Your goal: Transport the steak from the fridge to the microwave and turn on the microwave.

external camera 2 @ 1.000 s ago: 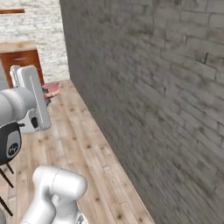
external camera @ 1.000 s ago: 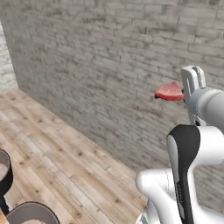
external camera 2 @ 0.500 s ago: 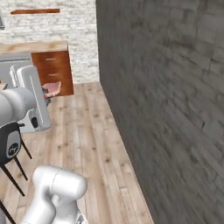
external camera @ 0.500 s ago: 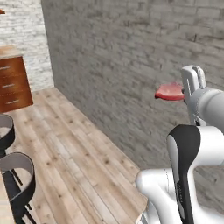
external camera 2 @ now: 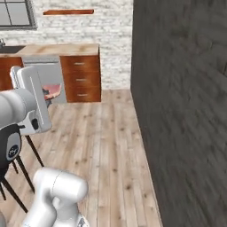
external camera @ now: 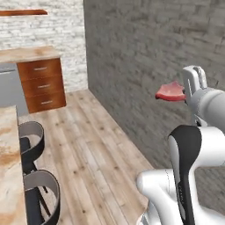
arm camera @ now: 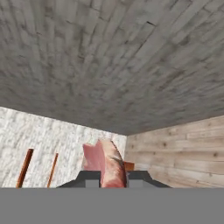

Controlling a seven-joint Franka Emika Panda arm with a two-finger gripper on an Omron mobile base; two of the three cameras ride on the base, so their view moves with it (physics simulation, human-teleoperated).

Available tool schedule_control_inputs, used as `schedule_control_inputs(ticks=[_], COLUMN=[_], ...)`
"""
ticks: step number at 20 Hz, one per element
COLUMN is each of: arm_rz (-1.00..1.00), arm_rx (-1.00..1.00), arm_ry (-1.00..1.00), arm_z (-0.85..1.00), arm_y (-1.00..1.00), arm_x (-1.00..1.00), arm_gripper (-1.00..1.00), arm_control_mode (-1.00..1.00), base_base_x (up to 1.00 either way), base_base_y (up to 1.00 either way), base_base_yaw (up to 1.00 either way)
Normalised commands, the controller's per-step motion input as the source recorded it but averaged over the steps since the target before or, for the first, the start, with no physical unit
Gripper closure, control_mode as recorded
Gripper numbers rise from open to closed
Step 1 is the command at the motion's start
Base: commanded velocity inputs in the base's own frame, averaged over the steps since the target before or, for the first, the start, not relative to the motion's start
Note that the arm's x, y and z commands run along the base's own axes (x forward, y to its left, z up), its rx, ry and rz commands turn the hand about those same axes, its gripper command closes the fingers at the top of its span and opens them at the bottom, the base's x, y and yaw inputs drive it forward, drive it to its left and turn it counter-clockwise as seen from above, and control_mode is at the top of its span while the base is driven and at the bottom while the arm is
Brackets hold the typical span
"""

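The steak [external camera: 170, 92] is a red-pink slab held up in the air in front of a grey brick wall, and my gripper [external camera: 186, 93] is shut on it. From the right base view the steak [external camera 2: 52, 91] pokes out past the white hand, with the gripper [external camera 2: 45, 93] closed on it. In the hand view the steak [arm camera: 107, 162] stands on edge between the two dark fingertips of the gripper [arm camera: 109, 178]. The fridge and the microwave are out of view.
A grey brick wall [external camera: 149, 57] runs close along my right side. Wooden drawers [external camera: 41, 84] under a counter stand at the far end against a white brick wall. Black stools [external camera: 33, 145] and a marble counter edge [external camera: 8, 162] sit on the left. Wood floor [external camera 2: 106, 146] stretches ahead.
The whole scene has swung across both base views as the base turned: the wooden drawers, counter and stools have come into sight. The steak stays in the shut gripper.
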Motion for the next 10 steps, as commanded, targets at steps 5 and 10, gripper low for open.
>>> schedule_control_inputs(ticks=[5,10], arm_rz=[0.00,0.00], arm_rx=[0.00,0.00], arm_ry=[0.00,0.00], arm_z=[0.00,0.00], arm_y=[0.00,0.00], arm_x=[0.00,0.00], arm_gripper=[1.00,1.00], arm_control_mode=[1.00,1.00], base_base_x=[0.94,0.95], base_base_y=[0.00,-0.02], base_base_yaw=[0.32,0.29])
